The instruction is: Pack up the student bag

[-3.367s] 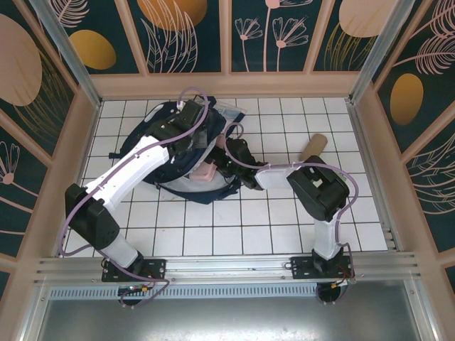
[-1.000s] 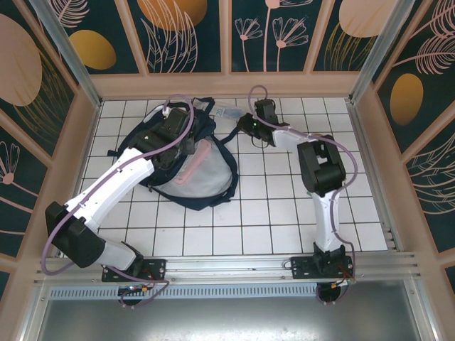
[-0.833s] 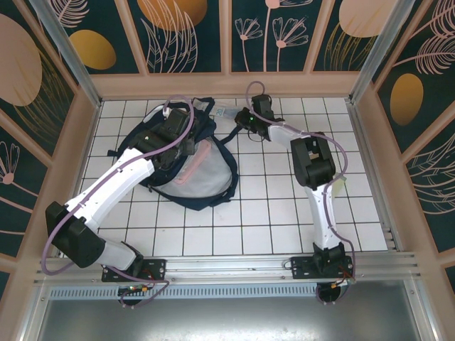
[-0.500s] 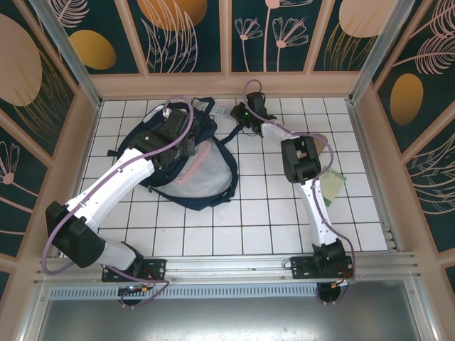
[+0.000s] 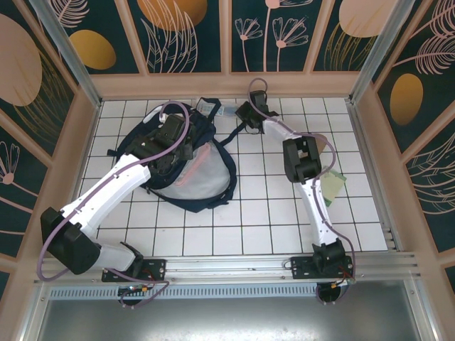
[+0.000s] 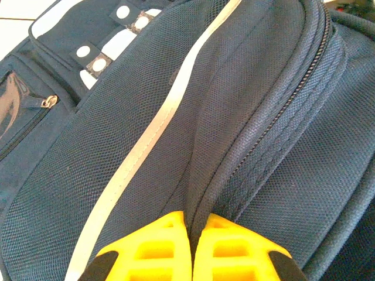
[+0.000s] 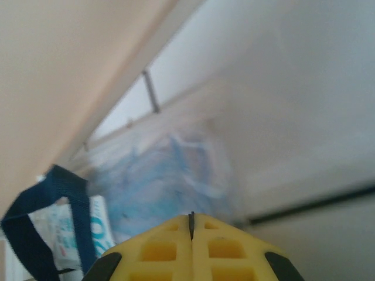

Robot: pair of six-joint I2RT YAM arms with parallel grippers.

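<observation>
Fabric of the student bag (image 6: 146, 117) is pinched by the left gripper (image 6: 190, 218); a pink item (image 5: 193, 165) is seen inside. The right gripper (image 7: 191, 216) is closed beside a clear packet (image 7: 164, 187).

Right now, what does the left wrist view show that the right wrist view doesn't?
Left wrist: the student bag, its white stripe and zipper, the left tool shut on a fabric fold. Right wrist: a blurred clear packet with blue print, a navy strap and white tiles beyond the shut right tool. Both: yellow fingers pressed together at the bottom edge.
</observation>
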